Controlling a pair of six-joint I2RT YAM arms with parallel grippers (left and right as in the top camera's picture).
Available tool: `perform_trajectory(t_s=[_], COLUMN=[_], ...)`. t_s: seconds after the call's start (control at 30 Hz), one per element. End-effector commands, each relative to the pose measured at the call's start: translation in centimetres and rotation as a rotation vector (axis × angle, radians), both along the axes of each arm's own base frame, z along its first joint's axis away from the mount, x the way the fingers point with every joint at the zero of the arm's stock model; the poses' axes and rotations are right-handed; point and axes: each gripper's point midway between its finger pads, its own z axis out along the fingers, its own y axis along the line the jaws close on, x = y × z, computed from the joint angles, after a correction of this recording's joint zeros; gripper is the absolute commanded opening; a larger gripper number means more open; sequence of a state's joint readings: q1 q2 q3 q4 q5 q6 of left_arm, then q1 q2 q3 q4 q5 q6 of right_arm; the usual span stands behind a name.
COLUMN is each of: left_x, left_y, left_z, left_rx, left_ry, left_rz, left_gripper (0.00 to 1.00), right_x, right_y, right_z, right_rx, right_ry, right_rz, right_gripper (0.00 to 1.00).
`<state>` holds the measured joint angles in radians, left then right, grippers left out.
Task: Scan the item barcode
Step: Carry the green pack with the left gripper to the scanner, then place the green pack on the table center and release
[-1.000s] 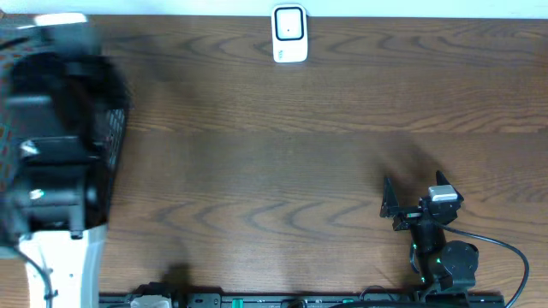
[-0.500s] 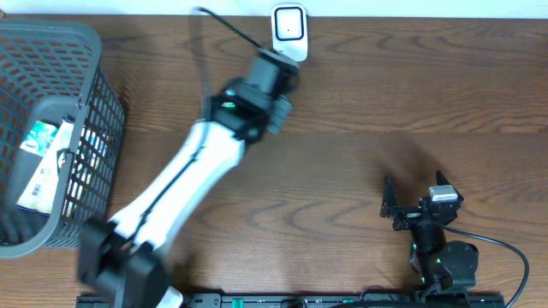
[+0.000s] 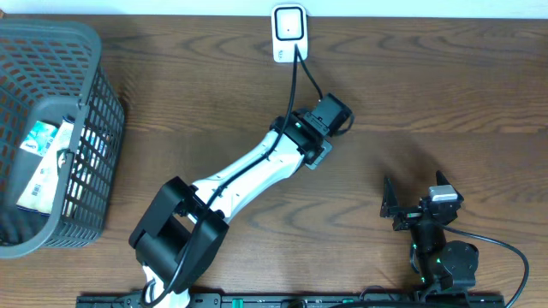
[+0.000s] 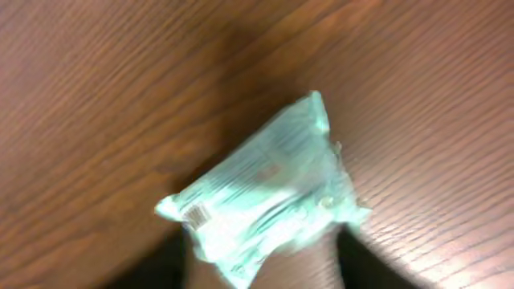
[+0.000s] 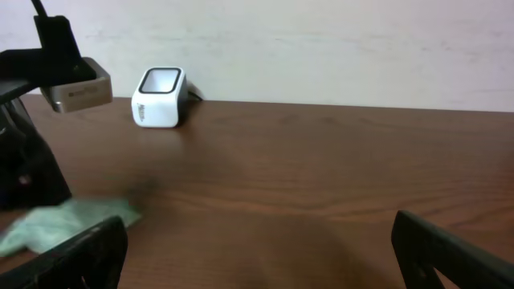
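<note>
A brown wooden table [image 3: 428, 85] is shown from above, with the white left arm [image 3: 248, 171] stretched from the near edge toward the middle. A grey mesh basket [image 3: 103, 128] is set at the far left, and several printed packs [image 3: 43, 162] are seen inside it. The right gripper [image 3: 413, 184] is parked at the near right, and its two dark fingers are held wide apart with nothing between them. A small white scanner [image 3: 289, 34] is stood at the far edge, in the middle. The left gripper [image 3: 330, 115] is placed on the near side of the scanner and apart from it. Its fingers are apart. The pale green packet [image 4: 265, 193] is seen directly under the left wrist camera against the wood grain, blurred. In the right wrist view it is seen in the air just below the left gripper. In the overhead view it is hidden. A small barcode label [image 4: 195, 213] is carried at one corner of the packet.
</note>
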<state>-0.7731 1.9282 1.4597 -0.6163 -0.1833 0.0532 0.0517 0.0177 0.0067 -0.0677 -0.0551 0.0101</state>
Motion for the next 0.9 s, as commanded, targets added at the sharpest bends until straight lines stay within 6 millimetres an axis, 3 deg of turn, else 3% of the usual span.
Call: perform_trajectory(t_s=[0.0, 0.07, 0.17, 0.3, 0.37, 0.43, 0.5, 0.63, 0.73, 0.87], left_x=[0.5, 1.0, 2.5, 4.4, 4.6, 4.5, 3.8, 1.2, -2.1, -5.9], left_y=[-0.3, -0.2, 0.8, 4.4, 7.5, 11.5, 17.0, 28.8, 38.0, 46.6], left_z=[0.6, 2.0, 6.2, 14.8, 19.5, 23.8, 27.8, 32.5, 34.1, 32.6], left_rx=[-0.024, -0.055, -0.129, -0.27, -0.332, -0.382, -0.412, -0.391, -0.339, -0.257], left_ry=[-0.021, -0.047, -0.119, -0.267, -0.358, -0.453, -0.552, -0.717, -0.818, -0.826], left_rz=[0.033, 0.052, 0.098, 0.199, 0.253, 0.322, 0.425, 0.686, 0.947, 1.243], left_gripper=[0.95, 0.99, 0.98, 0.98, 0.98, 0.98, 0.98, 0.98, 0.98, 0.98], right_x=[0.0, 0.0, 0.0, 0.0, 0.0, 0.0, 0.0, 0.0, 0.0, 0.0], right_y=[0.3, 0.3, 0.3, 0.3, 0.3, 0.3, 0.3, 0.3, 0.3, 0.3], right_z=[0.0, 0.0, 0.0, 0.0, 0.0, 0.0, 0.0, 0.0, 0.0, 0.0], right_rx=[-0.004, -0.004, -0.004, -0.004, -0.004, -0.004, -0.003, -0.004, -0.003, -0.004], right_ry=[0.0, 0.0, 0.0, 0.0, 0.0, 0.0, 0.0, 0.0, 0.0, 0.0], right_rz=[0.012, 0.012, 0.012, 0.012, 0.012, 0.012, 0.012, 0.012, 0.012, 0.012], right_gripper=[0.99, 0.99, 0.99, 0.99, 0.99, 0.99, 0.99, 0.99, 0.99, 0.99])
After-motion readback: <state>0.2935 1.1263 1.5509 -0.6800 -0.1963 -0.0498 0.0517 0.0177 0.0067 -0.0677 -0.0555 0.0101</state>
